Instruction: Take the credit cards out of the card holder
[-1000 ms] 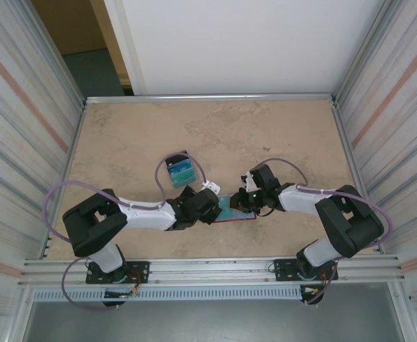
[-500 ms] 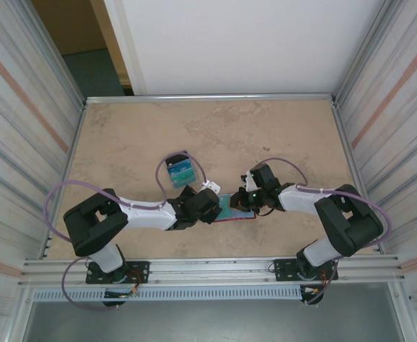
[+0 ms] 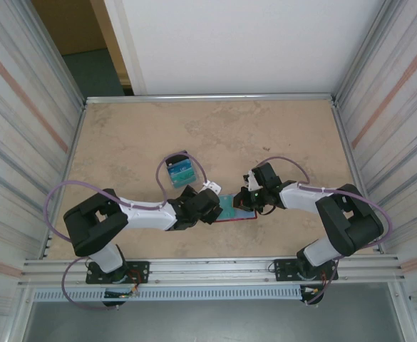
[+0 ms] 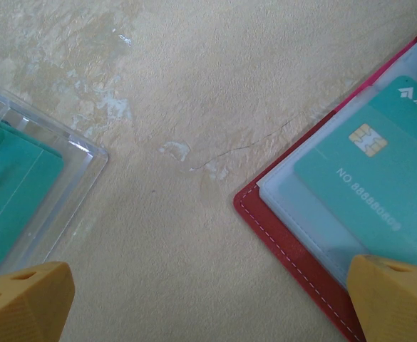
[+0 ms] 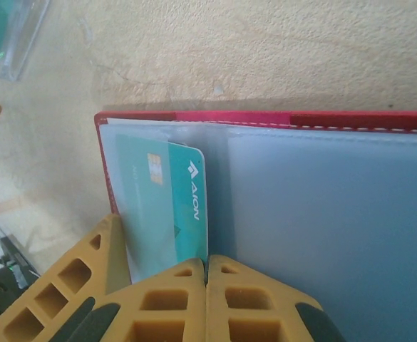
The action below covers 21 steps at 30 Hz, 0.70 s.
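Card holder [image 5: 301,214] lies open at near-centre of the bench [image 3: 265,135], teal card [image 5: 167,214] in its pocket yet to come out, left gripper [image 4: 208,299] jaws wide apart at its left corner, right gripper [image 5: 207,285] jaws together by the card's edge.

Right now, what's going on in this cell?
The card holder lies open on the table between the two arms. The left fingers are spread wide, with one at the holder's corner, seemingly pinning it. The right fingers are closed together at the near end of a teal card that sits in the holder's sleeve. I can't tell whether they actually pinch it. A clear case with teal contents sits just beyond the left wrist.
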Tool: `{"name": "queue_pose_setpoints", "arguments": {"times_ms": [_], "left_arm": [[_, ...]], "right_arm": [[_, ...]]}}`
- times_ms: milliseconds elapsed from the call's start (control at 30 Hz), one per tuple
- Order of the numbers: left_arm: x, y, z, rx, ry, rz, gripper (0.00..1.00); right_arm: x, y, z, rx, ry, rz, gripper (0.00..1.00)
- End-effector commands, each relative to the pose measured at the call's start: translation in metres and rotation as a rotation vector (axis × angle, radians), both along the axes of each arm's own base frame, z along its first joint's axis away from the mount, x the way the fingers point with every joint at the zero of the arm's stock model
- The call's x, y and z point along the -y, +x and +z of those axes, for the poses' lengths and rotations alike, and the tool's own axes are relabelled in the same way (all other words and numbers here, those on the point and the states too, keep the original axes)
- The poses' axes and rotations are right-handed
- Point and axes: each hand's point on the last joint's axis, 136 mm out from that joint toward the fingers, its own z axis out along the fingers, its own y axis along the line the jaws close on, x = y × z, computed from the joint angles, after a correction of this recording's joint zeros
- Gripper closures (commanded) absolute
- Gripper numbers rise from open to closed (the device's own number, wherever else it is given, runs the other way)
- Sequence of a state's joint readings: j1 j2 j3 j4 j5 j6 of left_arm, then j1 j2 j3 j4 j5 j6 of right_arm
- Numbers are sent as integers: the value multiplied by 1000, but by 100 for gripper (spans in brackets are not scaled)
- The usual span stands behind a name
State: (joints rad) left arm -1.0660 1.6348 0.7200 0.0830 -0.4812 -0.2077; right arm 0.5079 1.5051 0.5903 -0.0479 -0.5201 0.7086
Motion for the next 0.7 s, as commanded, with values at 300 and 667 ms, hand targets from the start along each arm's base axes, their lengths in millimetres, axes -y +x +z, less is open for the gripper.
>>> {"name": "queue_pose_setpoints", "arguments": {"times_ms": [300, 667], "left_arm": [[-7, -4, -5, -10, 49, 2, 1], [0, 0, 6, 15, 38, -26, 1]], "right_arm": [[26, 4, -9, 3, -164, -3, 96], [30, 8, -7, 11, -202, 4, 95]]}}
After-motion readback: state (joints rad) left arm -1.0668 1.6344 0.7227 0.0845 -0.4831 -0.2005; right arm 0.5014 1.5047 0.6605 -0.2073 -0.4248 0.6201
